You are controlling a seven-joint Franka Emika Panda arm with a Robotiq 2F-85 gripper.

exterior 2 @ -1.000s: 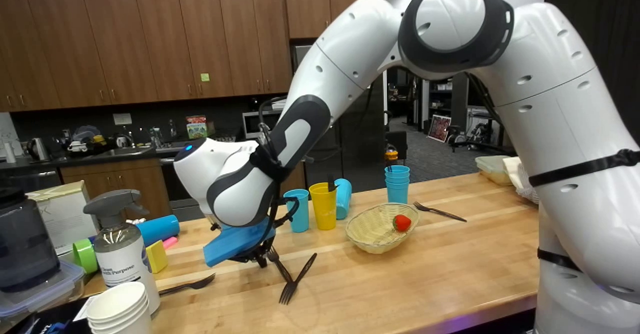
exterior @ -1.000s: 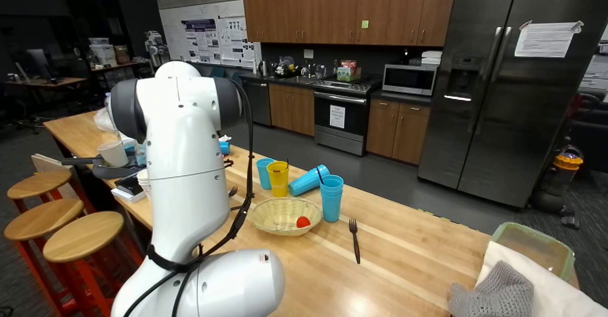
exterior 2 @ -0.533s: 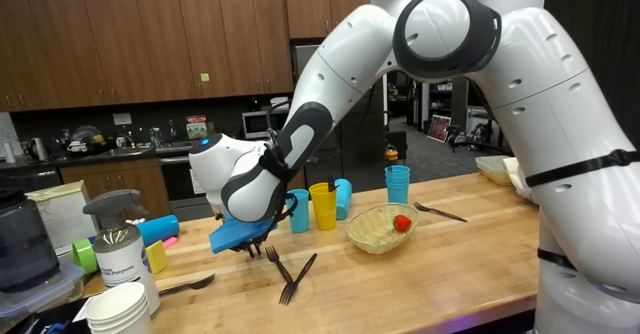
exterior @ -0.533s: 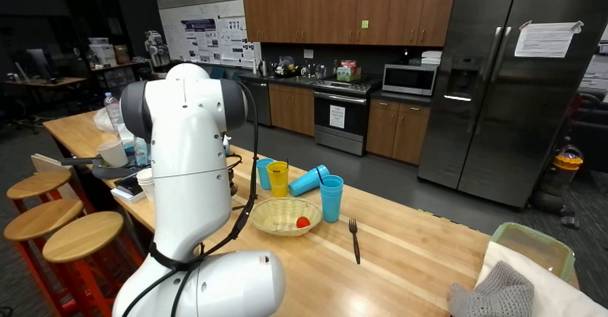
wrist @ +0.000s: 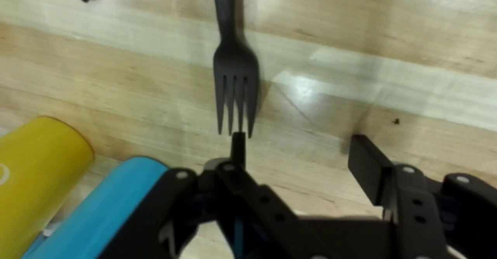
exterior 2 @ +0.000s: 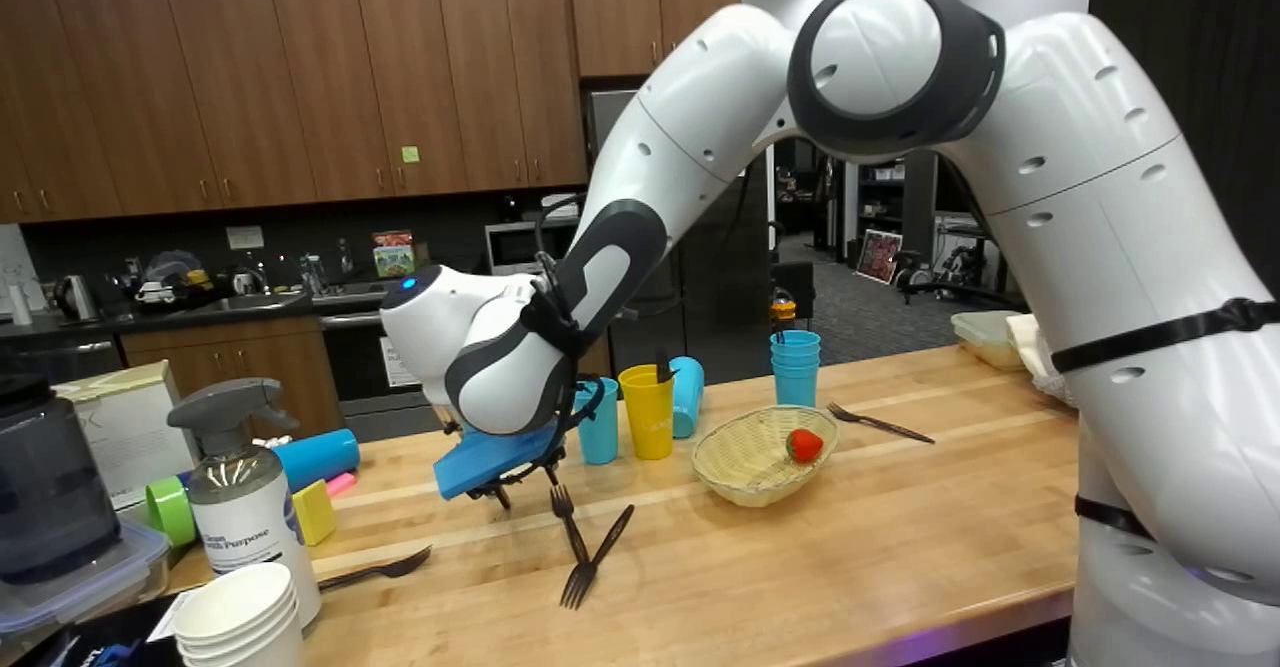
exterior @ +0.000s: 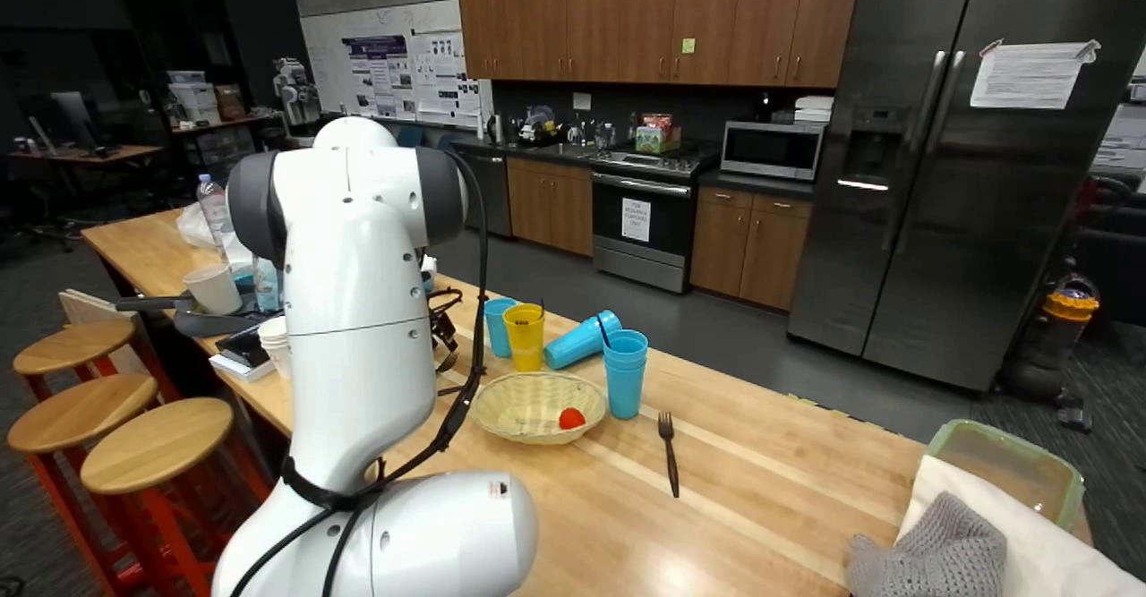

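My hand [wrist: 298,146] hangs empty, jaws apart. The nearest black plastic fork [wrist: 235,63] lies ungrasped on the wooden bench [wrist: 318,41].

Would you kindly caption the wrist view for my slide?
Open claw near a black fork, a yellow cup and a blue cup.

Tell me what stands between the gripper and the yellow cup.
An upright blue cup stands between the gripper and the yellow cup; the wrist view shows it.
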